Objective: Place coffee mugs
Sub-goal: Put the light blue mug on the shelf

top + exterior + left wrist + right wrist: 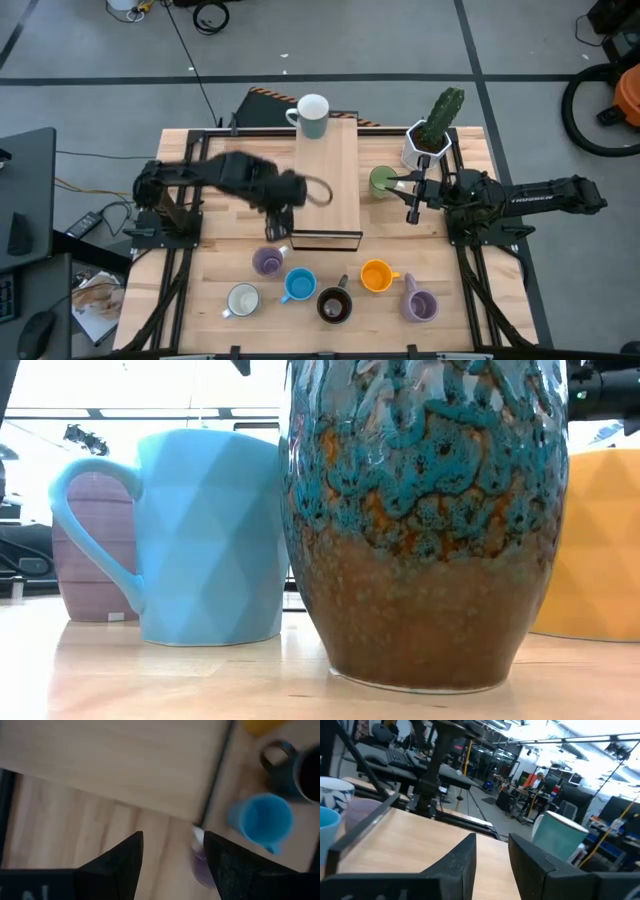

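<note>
No words can be read; the left gripper hangs half open above the lavender mug; the right gripper, jaws parted and empty, waits beside the green mug.

Eight mugs in all: two white ones, two lavender, one blue, one dark brown, one orange and one green. One potted cactus. One raised wooden board. Two arms, each with one tool: left, right.
</note>
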{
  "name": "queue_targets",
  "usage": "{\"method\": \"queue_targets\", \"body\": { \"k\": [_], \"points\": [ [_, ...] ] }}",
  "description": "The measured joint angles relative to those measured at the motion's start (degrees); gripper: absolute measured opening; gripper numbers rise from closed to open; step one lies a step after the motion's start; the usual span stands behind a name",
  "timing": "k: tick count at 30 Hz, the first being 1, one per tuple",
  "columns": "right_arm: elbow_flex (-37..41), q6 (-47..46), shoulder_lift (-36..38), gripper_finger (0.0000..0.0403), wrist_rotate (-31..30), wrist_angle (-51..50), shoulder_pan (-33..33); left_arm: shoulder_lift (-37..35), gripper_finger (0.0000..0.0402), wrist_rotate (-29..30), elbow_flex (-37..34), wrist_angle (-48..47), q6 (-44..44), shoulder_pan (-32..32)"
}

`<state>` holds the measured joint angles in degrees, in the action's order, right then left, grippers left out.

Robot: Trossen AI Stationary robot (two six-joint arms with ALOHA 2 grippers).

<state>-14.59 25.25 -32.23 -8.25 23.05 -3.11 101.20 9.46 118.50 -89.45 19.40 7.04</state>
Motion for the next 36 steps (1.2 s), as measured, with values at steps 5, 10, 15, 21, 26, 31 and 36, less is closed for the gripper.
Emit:
{"method": "queue_targets", "body": {
  "k": [5, 10, 15, 21, 26, 31, 36],
  "points": [
    [-0.2, 1.6, -0.2, 0.0119, 0.6, 0.9, -1.5, 0.2, 0.0215, 5.9, 0.0, 0.0, 9.2, 6.2],
    [-0.2, -0.1, -0.5, 0.0119, 0.9, 1.2, -2.7, 0.1, 0.0215, 8.0, -1.6, -0.5, 18.8, 10.7],
    [-0.2, -4.3, -0.5, 0.0118, 0.9, 0.5, -3.5, 0.2, 0.0215, 7.1, -7.2, -0.3, 22.3, 13.2],
    [-0.2, -9.7, -0.5, 0.0119, 4.2, -2.7, -3.5, 0.2, 0.0215, 0.2, -15.9, 4.8, 24.9, 14.7],
    [-0.2, -13.9, -0.5, 0.0118, 8.6, -5.9, -3.3, 0.2, 0.0215, -7.3, -22.1, 13.0, 32.7, 15.7],
    [-0.2, -16.9, -0.5, 0.0117, 12.4, -7.9, -3.3, 0.2, 0.0215, -8.1, -25.5, 17.1, 40.3, 17.1],
    [-0.2, -19.2, -0.5, 0.0117, 15.4, -9.4, -3.3, 0.2, 0.0215, -10.1, -25.7, 17.1, 49.1, 19.1]
  ]
}}
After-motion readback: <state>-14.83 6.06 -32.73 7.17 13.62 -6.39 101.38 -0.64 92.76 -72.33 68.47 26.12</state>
